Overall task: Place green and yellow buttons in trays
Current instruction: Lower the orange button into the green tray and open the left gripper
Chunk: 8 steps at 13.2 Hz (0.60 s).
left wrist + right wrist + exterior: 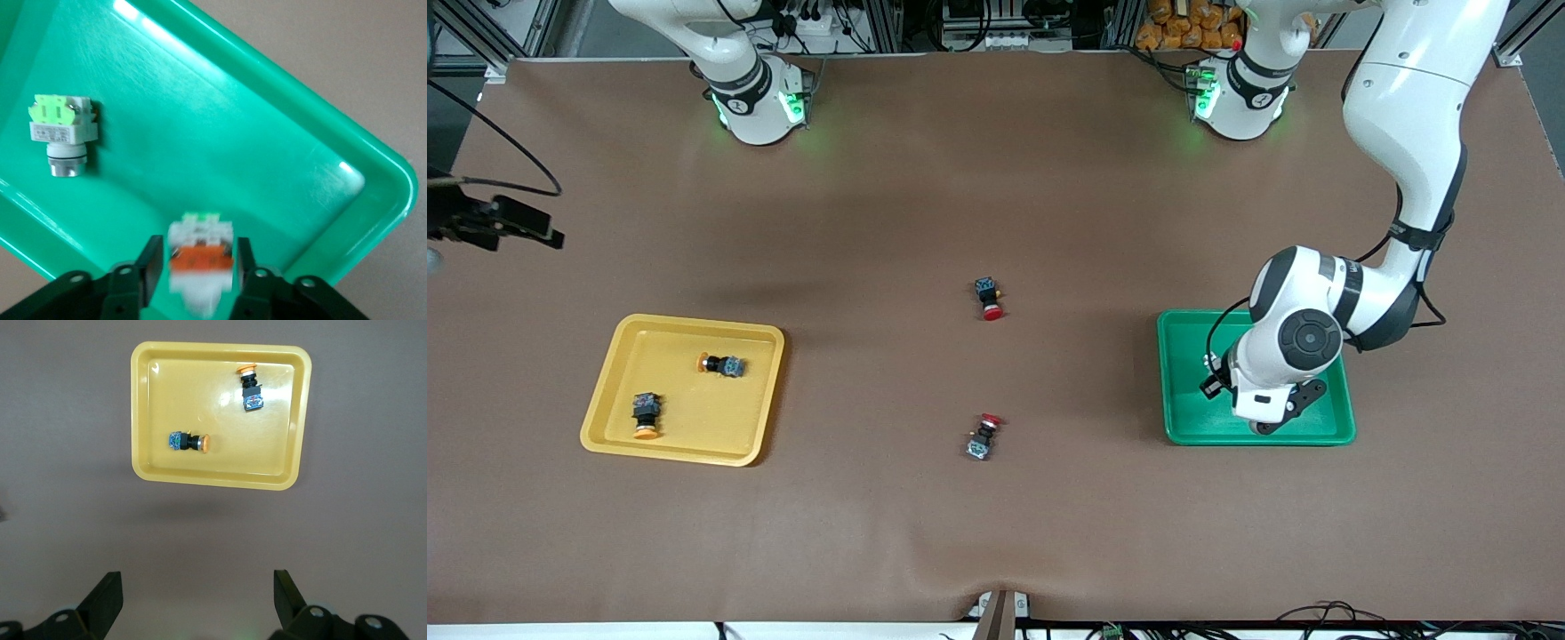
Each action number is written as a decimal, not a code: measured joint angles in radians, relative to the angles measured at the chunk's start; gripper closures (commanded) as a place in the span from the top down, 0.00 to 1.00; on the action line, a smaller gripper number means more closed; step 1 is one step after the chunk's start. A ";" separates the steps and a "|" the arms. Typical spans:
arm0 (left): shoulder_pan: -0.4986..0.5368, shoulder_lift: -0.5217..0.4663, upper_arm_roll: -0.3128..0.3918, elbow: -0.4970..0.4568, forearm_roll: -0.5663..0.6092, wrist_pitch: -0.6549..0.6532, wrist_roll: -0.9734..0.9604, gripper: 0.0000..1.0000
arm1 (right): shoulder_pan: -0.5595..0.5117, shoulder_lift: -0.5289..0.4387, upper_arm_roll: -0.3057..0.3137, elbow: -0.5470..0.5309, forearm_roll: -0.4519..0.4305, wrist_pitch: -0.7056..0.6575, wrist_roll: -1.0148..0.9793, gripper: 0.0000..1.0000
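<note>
The right hand (197,587) hangs in the air above the bare counter (996,533) at the right arm's end. Its two fingers are spread wide apart and nothing is between them. This arm is moving.

The yellow tray (685,409) lies on the counter toward the same end. Two buttons lie on their sides in it, well apart from each other. The first yellow-capped button (723,364) lies farther from the front camera. The second yellow-capped button (647,415) lies nearer to the front camera, close to the tray's rim.

In the middle of the counter lie two red-capped switches, outside both trays. One red switch (988,299) is farther from the front camera, and the other red switch (983,437) is nearer to it.

The green tray (1183,373) lies toward the left arm's end. The left hand (197,257) is low inside this tray. Between its fingers (152,267) is the white button with an orange block (200,267). A thin gap shows on each side of it, so the grip is released. Whether this button already rests on the tray floor, I cannot tell. The white button with a green block (63,130) lies on its side in the same tray, apart from the hand.
</note>
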 measured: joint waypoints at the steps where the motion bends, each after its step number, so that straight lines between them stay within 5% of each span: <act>1: 0.006 -0.005 0.000 0.000 0.000 0.001 0.000 1.00 | -0.005 0.000 0.004 0.022 0.000 -0.014 0.013 1.00; 8: 0.066 -0.134 -0.001 0.007 0.000 0.002 0.166 1.00 | -0.111 0.000 0.178 0.158 -0.001 -0.120 0.083 1.00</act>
